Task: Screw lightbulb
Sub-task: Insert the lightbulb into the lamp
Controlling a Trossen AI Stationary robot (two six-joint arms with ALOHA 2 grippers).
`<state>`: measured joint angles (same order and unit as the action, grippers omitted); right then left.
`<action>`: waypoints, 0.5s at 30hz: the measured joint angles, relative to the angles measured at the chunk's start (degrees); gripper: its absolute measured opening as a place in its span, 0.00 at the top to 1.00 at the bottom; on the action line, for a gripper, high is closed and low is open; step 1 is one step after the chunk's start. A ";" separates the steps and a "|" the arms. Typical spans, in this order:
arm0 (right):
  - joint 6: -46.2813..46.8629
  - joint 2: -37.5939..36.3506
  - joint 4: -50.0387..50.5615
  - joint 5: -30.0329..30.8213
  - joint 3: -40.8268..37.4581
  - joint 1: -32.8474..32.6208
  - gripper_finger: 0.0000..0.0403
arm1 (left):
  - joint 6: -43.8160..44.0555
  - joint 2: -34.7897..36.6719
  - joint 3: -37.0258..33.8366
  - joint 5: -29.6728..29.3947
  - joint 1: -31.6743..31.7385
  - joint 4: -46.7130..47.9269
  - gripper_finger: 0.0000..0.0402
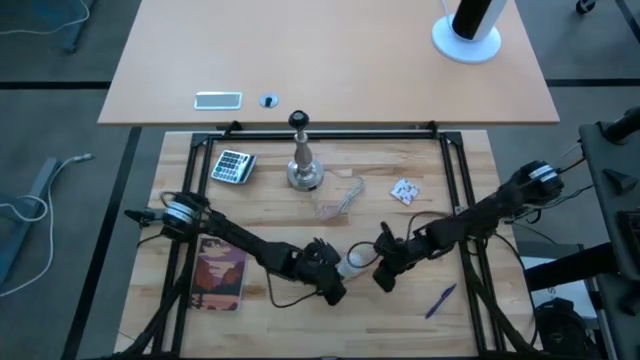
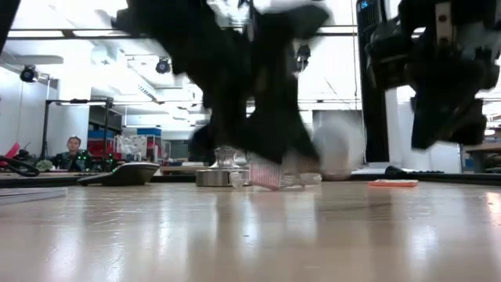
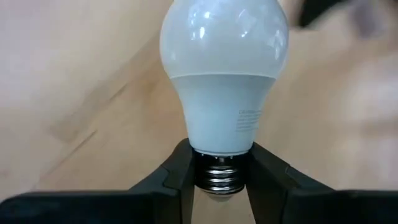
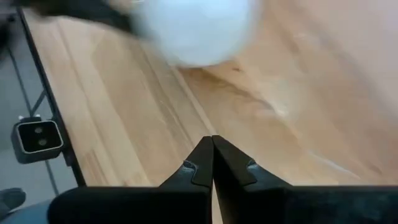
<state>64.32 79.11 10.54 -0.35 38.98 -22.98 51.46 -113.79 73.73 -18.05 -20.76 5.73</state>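
White lightbulb (image 3: 225,81), grey screw base; seemingly purple pen (image 1: 441,299).

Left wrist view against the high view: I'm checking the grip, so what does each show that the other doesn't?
Left wrist only: the left claw shut on the bulb's grey screw base, and the print on its side.
High only: the lamp stand, calculator, book, pen, and the right claw shut beside the bulb.
Both: the white bulb over the wooden table.

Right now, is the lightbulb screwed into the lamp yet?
No, it is out. The left gripper pinches the lightbulb by its metal base above the table, while the lamp stand stands apart, its socket empty.
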 joint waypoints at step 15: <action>-7.14 -27.69 3.98 12.42 3.54 15.32 1.00 | -41.29 28.69 0.22 -29.16 8.71 -2.41 0.76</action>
<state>57.18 51.42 14.51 12.07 42.52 -7.66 10.17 -85.09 73.95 -47.21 -12.05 3.32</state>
